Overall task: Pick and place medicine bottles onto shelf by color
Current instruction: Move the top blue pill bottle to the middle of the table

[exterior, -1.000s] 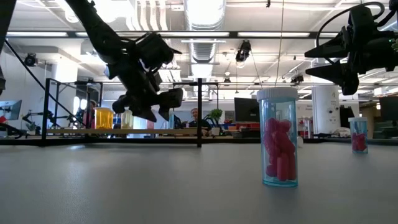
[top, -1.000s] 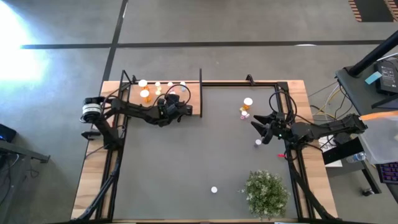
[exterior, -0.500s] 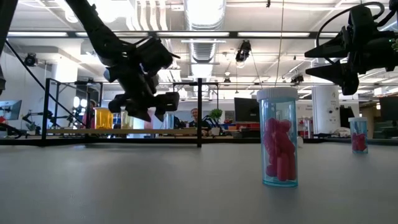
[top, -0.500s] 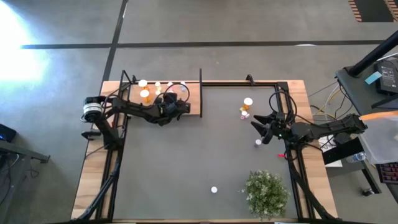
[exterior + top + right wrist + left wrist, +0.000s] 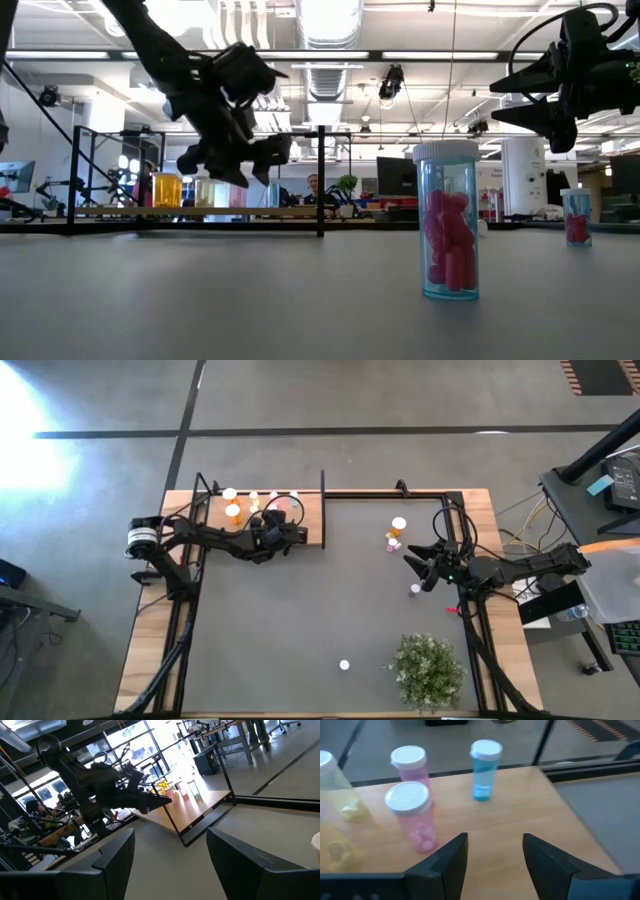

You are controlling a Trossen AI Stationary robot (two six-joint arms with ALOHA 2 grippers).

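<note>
The left jaws (image 5: 492,852) hang empty and parted over the shelf (image 5: 520,810), pill bottles (image 5: 412,815) just ahead. The right jaws (image 5: 170,852) gape above table bottles (image 5: 397,532). Light, slick, tippy; grip mid-body.

shelf (image 5: 305,525): flat light-wood board, far-left part of table, thin black post (image 5: 322,508) upright on its right edge. bottles on it, all upright, white caps: blue (image 5: 484,769), two pink (image 5: 415,815), pale yellow (image 5: 337,790), orange (image 5: 233,513). off shelf on grey mat: orange-bodied bottle (image 5: 398,525) far right, small one just beside it; pink-pill bottle (image 5: 447,220) near front edge; another (image 5: 415,590) right of centre
</note>
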